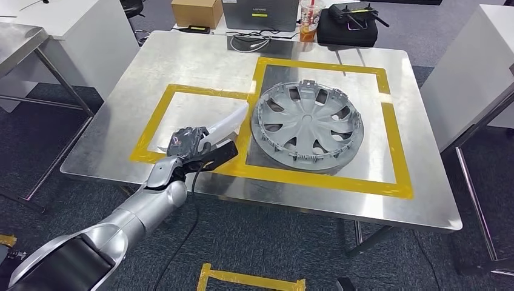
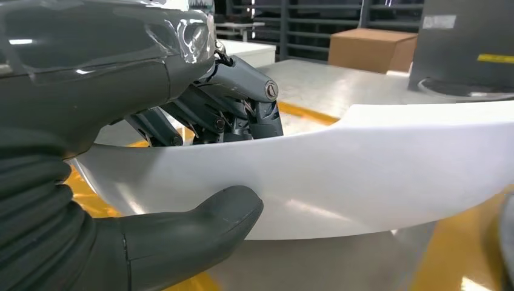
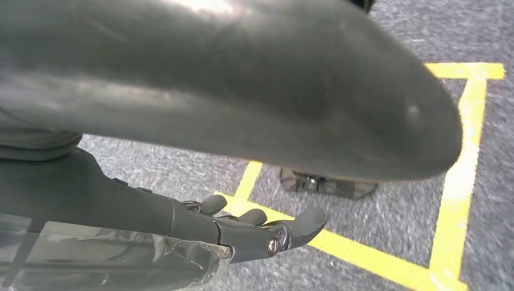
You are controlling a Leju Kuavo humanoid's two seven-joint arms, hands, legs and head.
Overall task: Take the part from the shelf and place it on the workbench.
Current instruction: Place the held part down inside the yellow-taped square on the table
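1. Nearest the head camera is the robot's silver left arm, which reaches up from below to the workbench (image 1: pixel 182 54), a brushed-metal table marked with two squares of yellow tape.
2. Its left hand (image 1: pixel 193 145) grips the task's thing, a long white curved plastic panel (image 1: pixel 227 123): in the left wrist view the thick grey thumb (image 2: pixel 200 227) lies across the panel's near face while the dark fingers (image 2: pixel 242 106) curl over its upper edge.
3. That panel is over the smaller yellow tape square (image 1: pixel 159 115), low over or resting on the metal; from the head view I cannot tell whether it touches.
4. Its long axis runs from the hand diagonally away and to the right, ending just beside the round grey plastic wheel cover (image 1: pixel 308 126) that lies in the larger yellow tape square (image 1: pixel 397 145).
5. Judging from this, the coming move is to let go, and it turns on that closeness: the far tip points at the wheel cover, so the hand should draw back toward the robot along the panel's axis, not push forward.
6. The left wrist view adds what the head view cannot: how thumb and fingers clamp the panel, and yellow tape (image 2: pixel 463 254) below it.
7. The right hand (image 3: pixel 242 227) hangs over grey carpet (image 3: pixel 388 224) with yellow floor tape (image 3: pixel 451 206), fingers loosely curled and apart, holding nothing.
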